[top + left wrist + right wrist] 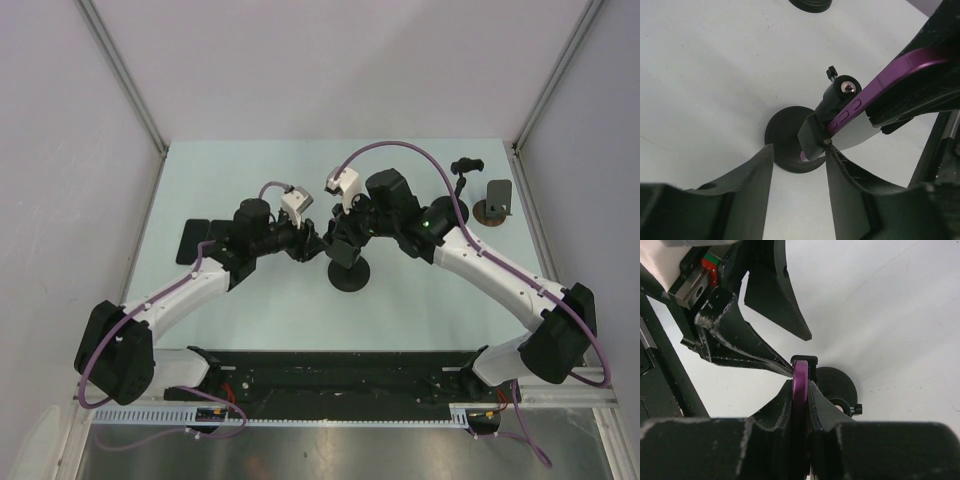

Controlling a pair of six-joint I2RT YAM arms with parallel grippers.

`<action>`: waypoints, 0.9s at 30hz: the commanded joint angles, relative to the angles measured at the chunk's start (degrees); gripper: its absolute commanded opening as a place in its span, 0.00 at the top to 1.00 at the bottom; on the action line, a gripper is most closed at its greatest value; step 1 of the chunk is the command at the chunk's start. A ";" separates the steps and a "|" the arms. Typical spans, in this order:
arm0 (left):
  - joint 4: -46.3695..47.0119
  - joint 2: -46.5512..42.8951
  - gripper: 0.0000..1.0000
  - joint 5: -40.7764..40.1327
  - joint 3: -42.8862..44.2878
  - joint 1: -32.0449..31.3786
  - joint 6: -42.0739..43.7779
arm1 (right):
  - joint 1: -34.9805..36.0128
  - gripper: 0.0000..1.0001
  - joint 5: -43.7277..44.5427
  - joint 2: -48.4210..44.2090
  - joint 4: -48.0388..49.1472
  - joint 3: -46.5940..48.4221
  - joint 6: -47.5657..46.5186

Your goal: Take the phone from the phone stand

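The purple phone (800, 376) sits edge-on in the cradle of the black phone stand (350, 276), which has a round base (785, 145). My right gripper (801, 385) is shut on the phone's two faces just above the cradle lip; in the top view it (349, 238) hangs over the stand. My left gripper (799, 150) is open beside the stand's cradle. Its right fingertip (832, 152) touches the cradle where the phone (875, 90) enters it, and the other finger stands apart. In the top view the left gripper (312, 243) is just left of the stand.
A second stand with a brown base (492, 206) and a small black stand (465, 168) are at the back right. Dark flat pads (193, 240) lie at the left. Another black round object (810, 4) shows at the top of the left wrist view.
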 commanded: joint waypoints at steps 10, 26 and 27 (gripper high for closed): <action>4.74 0.48 0.82 -8.12 3.33 1.03 -3.17 | 0.28 1.00 -7.80 -0.96 -12.90 0.21 -5.37; 4.66 3.39 0.94 -5.12 2.98 6.31 -10.73 | -0.16 1.00 -17.02 -2.19 -21.08 0.30 -11.79; 4.57 3.65 0.94 -4.95 2.89 6.92 -10.99 | -0.07 1.00 -17.90 -2.28 -21.43 0.30 -11.96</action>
